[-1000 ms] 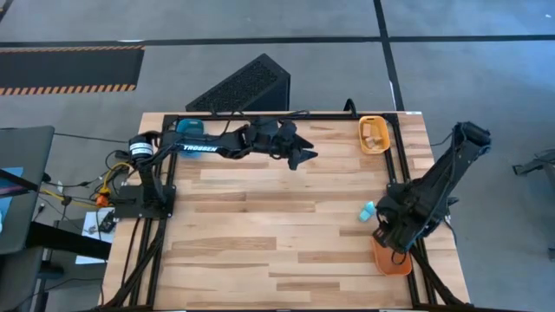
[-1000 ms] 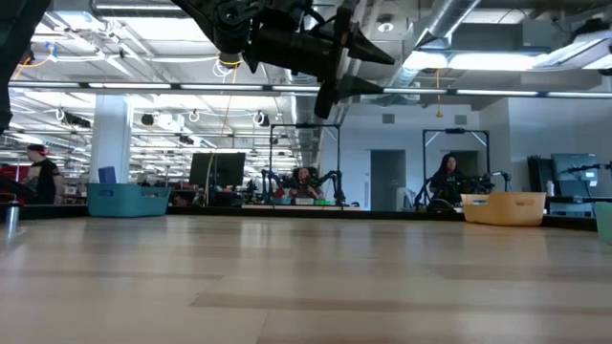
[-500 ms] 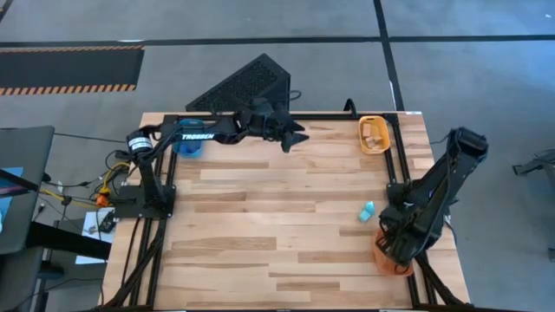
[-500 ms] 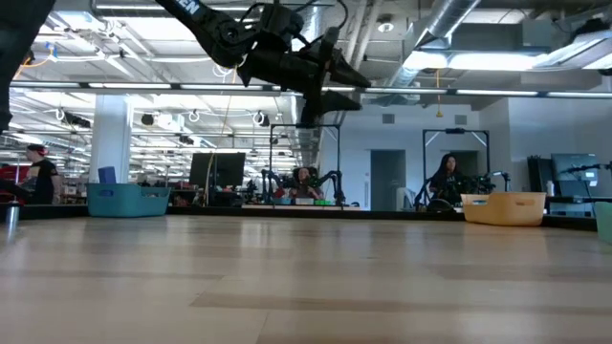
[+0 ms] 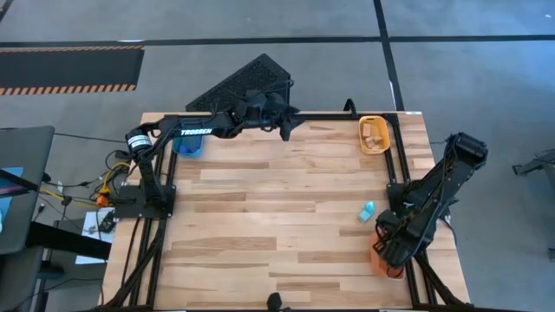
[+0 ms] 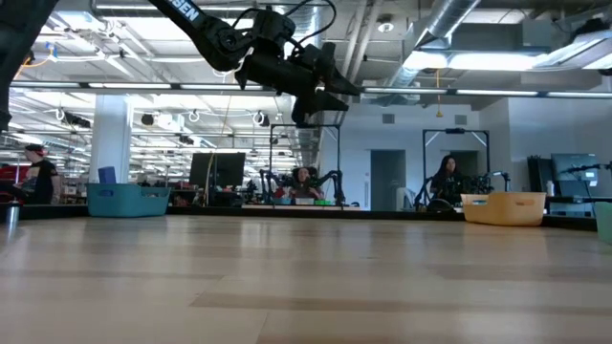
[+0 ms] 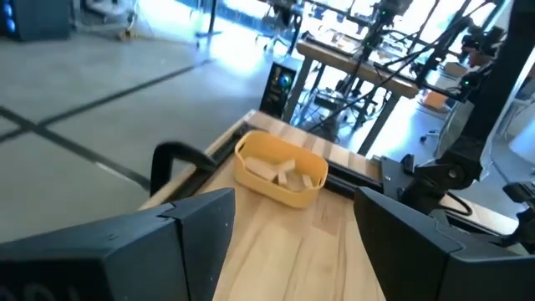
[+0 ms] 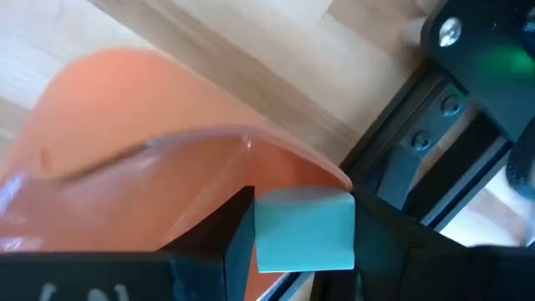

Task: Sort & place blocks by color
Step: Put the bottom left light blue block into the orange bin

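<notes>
A pale cyan block (image 8: 303, 229) was gripped between the fingers of the right gripper (image 8: 297, 238), held just above the orange tray (image 8: 125, 150) at the table's (image 5: 260, 217) near right corner. A second cyan block (image 5: 367, 211) lay on the bare wood close by, and tan pieces (image 7: 276, 171) sat in the yellow tray (image 7: 280, 188) at the far right edge. The left gripper (image 7: 288, 242) was raised over the far edge with its fingers parted and nothing between them. The blocks were judged light, stiff and smooth-sided, best taken across two flat opposite faces.
</notes>
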You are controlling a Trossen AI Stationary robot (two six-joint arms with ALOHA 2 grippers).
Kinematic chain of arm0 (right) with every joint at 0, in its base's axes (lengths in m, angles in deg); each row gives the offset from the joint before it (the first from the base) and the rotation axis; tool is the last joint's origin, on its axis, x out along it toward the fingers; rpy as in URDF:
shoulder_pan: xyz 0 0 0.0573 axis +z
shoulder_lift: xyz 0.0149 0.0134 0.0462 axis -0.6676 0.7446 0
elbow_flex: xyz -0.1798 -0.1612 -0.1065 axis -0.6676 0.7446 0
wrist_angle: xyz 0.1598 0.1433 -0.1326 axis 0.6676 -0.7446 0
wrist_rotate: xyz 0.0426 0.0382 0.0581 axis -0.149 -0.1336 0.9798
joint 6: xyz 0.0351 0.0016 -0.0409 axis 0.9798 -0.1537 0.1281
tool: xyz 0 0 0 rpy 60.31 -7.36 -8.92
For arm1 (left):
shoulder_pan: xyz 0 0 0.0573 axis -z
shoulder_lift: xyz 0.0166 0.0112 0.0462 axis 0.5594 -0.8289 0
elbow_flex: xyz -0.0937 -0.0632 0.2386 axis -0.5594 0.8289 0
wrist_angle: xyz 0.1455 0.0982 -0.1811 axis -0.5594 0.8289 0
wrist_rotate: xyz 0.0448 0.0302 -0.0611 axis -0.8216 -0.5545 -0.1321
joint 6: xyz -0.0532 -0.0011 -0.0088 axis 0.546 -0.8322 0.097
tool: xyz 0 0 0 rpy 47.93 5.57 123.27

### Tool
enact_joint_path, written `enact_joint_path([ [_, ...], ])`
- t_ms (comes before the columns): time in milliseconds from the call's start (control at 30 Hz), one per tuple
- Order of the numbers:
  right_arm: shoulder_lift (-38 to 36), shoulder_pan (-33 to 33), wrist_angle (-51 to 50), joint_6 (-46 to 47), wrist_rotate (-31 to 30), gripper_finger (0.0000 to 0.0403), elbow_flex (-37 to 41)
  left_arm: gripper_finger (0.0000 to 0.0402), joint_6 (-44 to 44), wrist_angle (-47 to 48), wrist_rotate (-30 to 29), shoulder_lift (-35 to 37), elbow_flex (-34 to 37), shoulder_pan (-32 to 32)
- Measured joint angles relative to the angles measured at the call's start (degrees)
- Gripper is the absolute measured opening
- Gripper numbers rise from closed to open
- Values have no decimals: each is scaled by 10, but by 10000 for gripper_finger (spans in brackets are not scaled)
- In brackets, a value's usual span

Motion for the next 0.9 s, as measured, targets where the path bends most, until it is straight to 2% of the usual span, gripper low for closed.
enact_joint_path([
  [900, 0, 1, -42, 25, -1, 198, -33, 231, -6, -6, -4, 0, 0, 0],
])
